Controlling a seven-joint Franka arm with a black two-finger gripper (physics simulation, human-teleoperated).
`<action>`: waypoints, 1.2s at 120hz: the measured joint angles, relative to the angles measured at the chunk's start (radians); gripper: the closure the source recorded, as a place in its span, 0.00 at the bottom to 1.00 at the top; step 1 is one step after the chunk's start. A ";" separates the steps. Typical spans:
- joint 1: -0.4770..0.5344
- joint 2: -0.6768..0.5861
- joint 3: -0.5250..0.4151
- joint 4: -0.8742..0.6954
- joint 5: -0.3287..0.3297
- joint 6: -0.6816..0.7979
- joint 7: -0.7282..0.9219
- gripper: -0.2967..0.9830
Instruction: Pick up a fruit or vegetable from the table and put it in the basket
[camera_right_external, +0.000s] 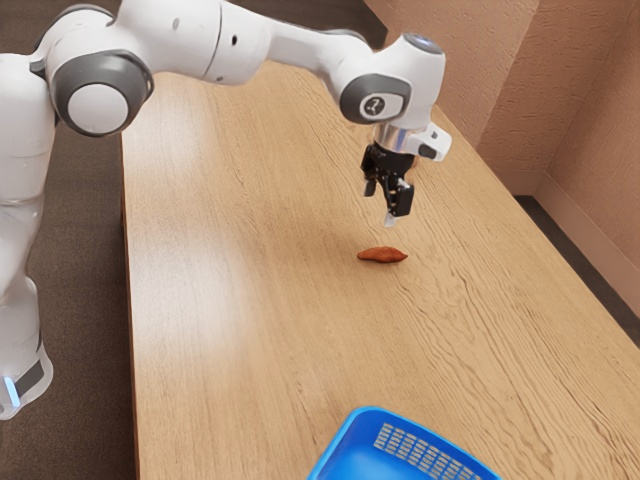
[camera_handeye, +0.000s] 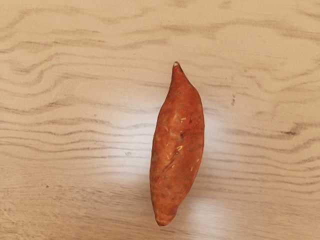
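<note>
A black two-finger gripper (camera_right_external: 380, 203) hangs above a wooden table (camera_right_external: 230, 350), its fingers apart with nothing between them. Just below the gripper, clear of its fingers, a reddish-orange sweet potato (camera_right_external: 382, 256) with tapered ends lies on its side on the tabletop. Well apart from the gripper, nearer the exterior camera, is a blue basket (camera_right_external: 345, 427) with a perforated wall, partly cut off by the view's edge

I have a pale brown wooden table (camera_right_external: 240, 330) in front of me, its top marked with wavy grain and a soft shine. A reddish-orange sweet potato (camera_right_external: 383, 255) lies on its side on the bare wood. Well apart from it sits a blue plastic basket (camera_right_external: 345, 432), partly cut off by the exterior view's lower edge.
</note>
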 joint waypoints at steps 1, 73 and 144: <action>0.000 0.002 0.000 0.000 0.000 0.003 0.001 0.23; 0.007 0.107 0.000 0.000 -0.024 0.089 0.034 0.23; -0.001 0.153 -0.001 0.009 -0.045 0.113 0.048 0.23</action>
